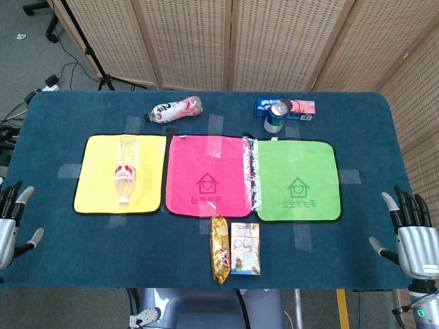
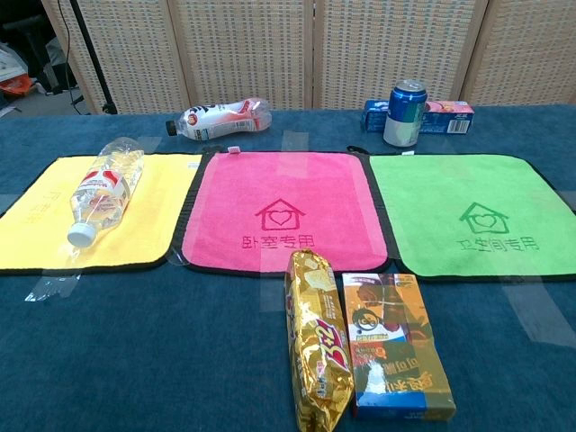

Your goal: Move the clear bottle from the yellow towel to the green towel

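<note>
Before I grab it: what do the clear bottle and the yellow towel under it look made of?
Clear bottle: likely thin transparent plastic, glossy, towel visible through it, white cap. Yellow towel: apparently soft matte cloth, maybe microfibre, with black stitched edging.

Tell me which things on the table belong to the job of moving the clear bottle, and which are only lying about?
Belong to the job:
clear bottle, lying on its side
yellow towel under it
green towel, nothing on it

Only lying about:
pink towel
white bottle
blue can
blue box
gold snack packet
orange box
</note>
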You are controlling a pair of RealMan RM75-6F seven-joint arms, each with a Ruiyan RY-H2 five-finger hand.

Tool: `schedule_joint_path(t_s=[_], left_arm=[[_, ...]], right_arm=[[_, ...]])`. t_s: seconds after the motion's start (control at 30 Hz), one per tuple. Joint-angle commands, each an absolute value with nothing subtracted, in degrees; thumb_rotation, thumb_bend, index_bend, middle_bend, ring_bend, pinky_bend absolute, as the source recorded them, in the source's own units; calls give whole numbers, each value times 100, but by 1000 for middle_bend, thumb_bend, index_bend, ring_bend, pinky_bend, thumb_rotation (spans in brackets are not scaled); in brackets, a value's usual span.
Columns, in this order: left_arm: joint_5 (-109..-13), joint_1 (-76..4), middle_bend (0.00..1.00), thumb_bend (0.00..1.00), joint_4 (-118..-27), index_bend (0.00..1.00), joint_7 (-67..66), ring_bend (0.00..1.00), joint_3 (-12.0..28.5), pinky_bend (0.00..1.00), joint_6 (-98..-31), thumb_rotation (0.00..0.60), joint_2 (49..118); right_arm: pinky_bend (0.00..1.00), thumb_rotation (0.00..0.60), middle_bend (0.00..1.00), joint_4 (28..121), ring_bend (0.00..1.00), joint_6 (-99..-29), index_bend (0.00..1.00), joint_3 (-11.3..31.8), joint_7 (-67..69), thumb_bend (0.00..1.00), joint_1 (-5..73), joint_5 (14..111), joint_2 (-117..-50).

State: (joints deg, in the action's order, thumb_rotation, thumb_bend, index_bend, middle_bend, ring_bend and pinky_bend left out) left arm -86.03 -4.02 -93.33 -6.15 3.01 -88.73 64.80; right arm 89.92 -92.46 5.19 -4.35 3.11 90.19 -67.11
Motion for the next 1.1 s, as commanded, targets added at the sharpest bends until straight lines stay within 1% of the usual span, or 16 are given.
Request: schedule_joint_path(t_s=[0.03, 0.17, 0.23, 0.27, 0.3, 0.33, 0.4, 0.47, 0.5, 0.63, 0.73, 0.77, 0.9, 1.03, 1.1], left_arm=[[-8603, -379, 0, 257, -9326, 0, -605, 0, 303, 0, -8909, 600, 6475], [-8589, -355, 0, 257, -9315, 0, -575, 0, 301, 0, -8926, 600, 6471], [-8556, -382, 0, 283, -9322, 0, -461, 0, 301, 0, -8834, 600, 6432], [-8510, -412, 0, 342, -9349, 0, -320, 0, 310, 0, -8742, 600, 6398], [-8427, -480, 0, 447, -9391, 0, -75, 0, 337, 0, -8564, 600, 6331], [-8374, -550, 0, 529, -9420, 0, 165, 0, 356, 0, -8394, 600, 6271], [-8139, -754, 0, 789, -9486, 0, 893, 0, 455, 0, -7898, 600, 6136], [-7947, -988, 0, 945, -9423, 0, 1426, 0, 574, 0, -7421, 600, 6037], [-7808, -1118, 0, 988, -9360, 0, 1573, 0, 658, 0, -7192, 600, 6046], [-7386, -1502, 0, 1000, -9327, 0, 2177, 0, 827, 0, -6307, 600, 5936], [-6706, -2013, 0, 1000, -9140, 0, 2818, 0, 1150, 0, -5224, 600, 5929], [-6573, -2127, 0, 1000, -9065, 0, 2927, 0, 1211, 0, -4987, 600, 5935], [-6150, -2427, 0, 1000, -8858, 0, 3000, 0, 1355, 0, -4477, 600, 6050], [-5513, -2740, 0, 1000, -8511, 0, 3272, 0, 1599, 0, -3973, 600, 6407], [-5319, -2836, 0, 1000, -8362, 0, 3374, 0, 1687, 0, -3837, 600, 6553]], right_arm=[[26, 600, 0, 8994, 0, -9271, 48, 509, -403, 156, 307, 9055, -6722], [26, 600, 0, 9003, 0, -9278, 48, 506, -380, 156, 309, 9078, -6725], [21, 600, 0, 9011, 0, -9263, 48, 498, -375, 156, 312, 9082, -6722], [18, 600, 0, 9019, 0, -9253, 48, 495, -365, 156, 312, 9079, -6717], [15, 600, 0, 9033, 0, -9238, 48, 491, -347, 156, 313, 9071, -6707], [12, 600, 0, 9045, 0, -9227, 48, 491, -332, 156, 315, 9063, -6698], [9, 600, 0, 9073, 0, -9210, 48, 507, -300, 156, 319, 9031, -6675], [7, 600, 0, 9094, 0, -9193, 48, 518, -260, 156, 319, 8998, -6652], [7, 600, 0, 9106, 0, -9186, 48, 528, -234, 156, 319, 8975, -6641], [2, 600, 0, 9124, 0, -9157, 48, 547, -184, 156, 325, 8932, -6610], [0, 600, 0, 9133, 0, -9096, 48, 559, -121, 156, 340, 8876, -6585], [0, 600, 0, 9136, 0, -9078, 47, 561, -102, 156, 345, 8863, -6575], [0, 600, 0, 9155, 0, -9044, 48, 581, -25, 156, 350, 8807, -6542], [0, 600, 0, 9168, 0, -9015, 48, 609, 80, 156, 351, 8739, -6498], [0, 600, 0, 9171, 0, -9001, 48, 615, 102, 156, 352, 8718, -6488]])
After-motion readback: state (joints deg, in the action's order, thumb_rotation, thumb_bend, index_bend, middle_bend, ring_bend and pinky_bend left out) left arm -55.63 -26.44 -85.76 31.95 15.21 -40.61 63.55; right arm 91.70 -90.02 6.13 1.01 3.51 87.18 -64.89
